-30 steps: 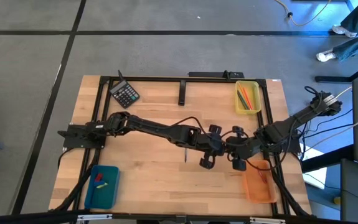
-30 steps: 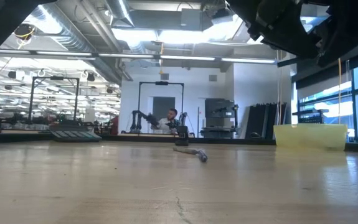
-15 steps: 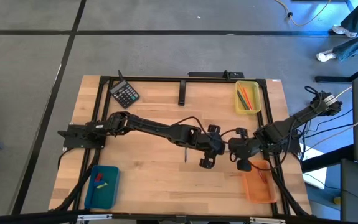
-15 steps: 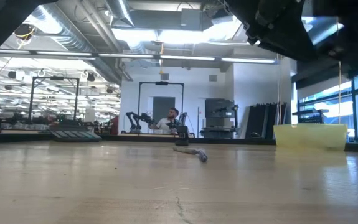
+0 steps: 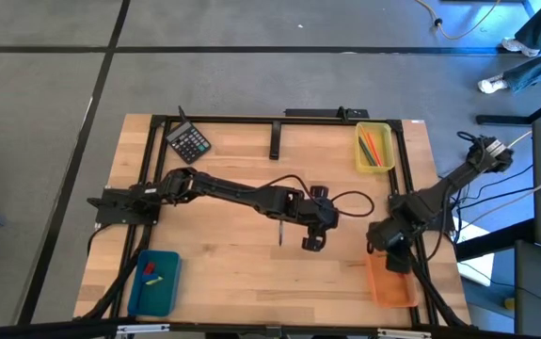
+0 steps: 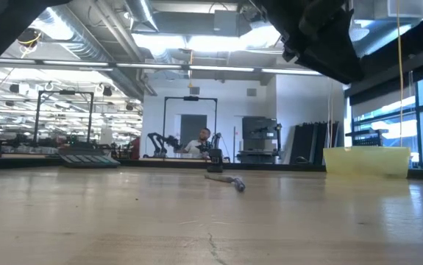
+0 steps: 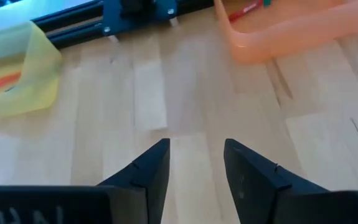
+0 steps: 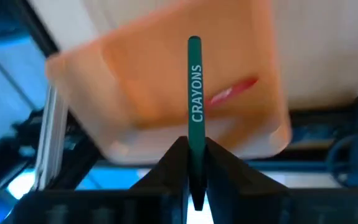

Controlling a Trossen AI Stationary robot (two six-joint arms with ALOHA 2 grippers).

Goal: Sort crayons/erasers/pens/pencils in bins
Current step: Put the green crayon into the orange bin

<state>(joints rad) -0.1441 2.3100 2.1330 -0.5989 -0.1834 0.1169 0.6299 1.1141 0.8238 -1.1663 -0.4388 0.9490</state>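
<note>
Right tool point(image 8: 194, 163) clamped on green crayon point(image 8: 195, 93), hovered over orange bin point(image 5: 391, 283) for drop; left tool point(image 7: 195, 163) parted, empty, mid-worktop.

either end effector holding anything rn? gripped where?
Right end effector pinches a green crayon by one end, the rest sticking out over the orange bin. Left end effector is open, empty.

You can read "CRAYONS" in white capitals running lengthwise along the green crayon point(image 8: 195, 93). Pale letters on the left gripper's point(image 7: 195, 163) housing are cut off and unreadable.
</note>
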